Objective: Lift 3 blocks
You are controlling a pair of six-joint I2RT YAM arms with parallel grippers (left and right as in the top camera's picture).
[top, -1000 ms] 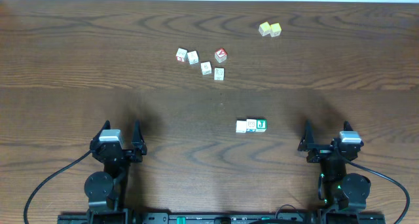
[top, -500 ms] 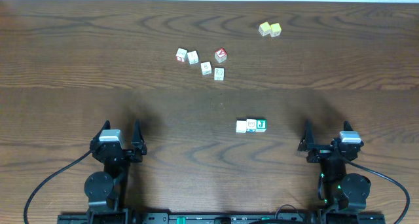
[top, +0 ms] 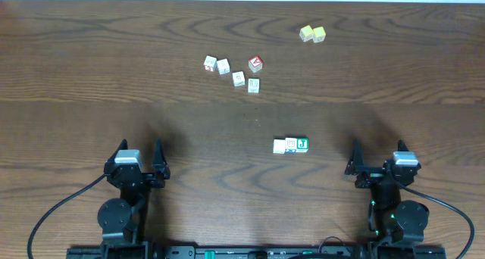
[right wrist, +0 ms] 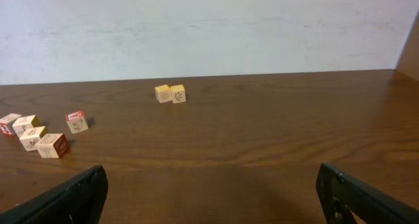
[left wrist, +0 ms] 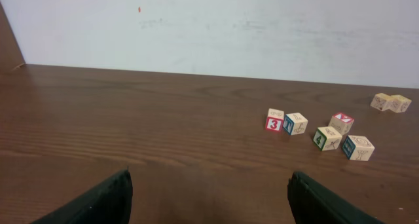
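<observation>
Left fingers (left wrist: 98, 204): spread wide apart, holding nothing, at the near edge of the surface (top: 76, 85). Right fingers (right wrist: 72, 198): likewise wide apart and empty, at the near edge on the opposite side. 3 blocks (top: 290, 145): one short row, touching side by side, resting on the surface just beyond the arms and nearer the right one; the rightmost shows a green J. Further back, around centre: red-faced cube (top: 255, 63) beside four pale cubes (top: 239, 78) in a loose slanting line. Farthest, right of centre: pair of yellow cubes (top: 311, 34), touching.

j on block (top: 301, 144), 3 on cube (left wrist: 274, 124)
</observation>
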